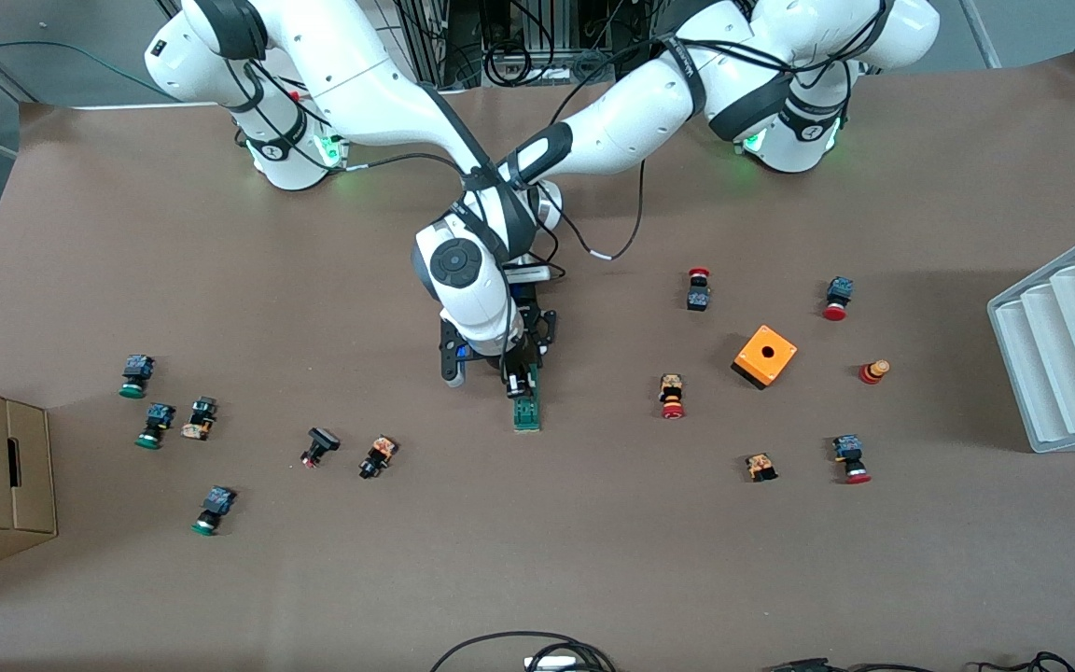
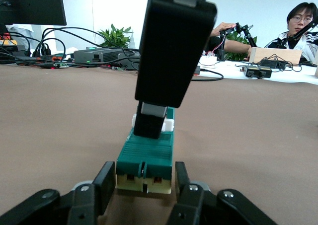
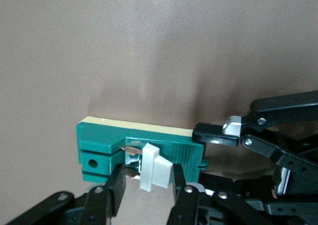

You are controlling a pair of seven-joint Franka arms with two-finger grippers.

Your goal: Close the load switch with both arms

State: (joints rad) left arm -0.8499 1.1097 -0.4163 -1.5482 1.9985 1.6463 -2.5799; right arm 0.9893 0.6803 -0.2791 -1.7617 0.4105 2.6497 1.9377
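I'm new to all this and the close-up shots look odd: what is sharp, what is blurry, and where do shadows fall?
Left wrist view: the load switch is fairly sharp, while the big dark right gripper just above it is soft and the bright background washes out. Right wrist view: the white lever tab is crisp, with a soft shadow on the table. Front view: evenly lit, with shadow beneath the arms.

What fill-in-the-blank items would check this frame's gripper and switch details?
1. The left gripper has a finger on each side of the ______ body of the load switch.
2. The right gripper brackets the switch's ______ lever tab.
3. The orange box with a hole lies toward the ______ arm's end of the table.
4. The load switch rests on the ______ table.

Missing words: green; white; left; brown
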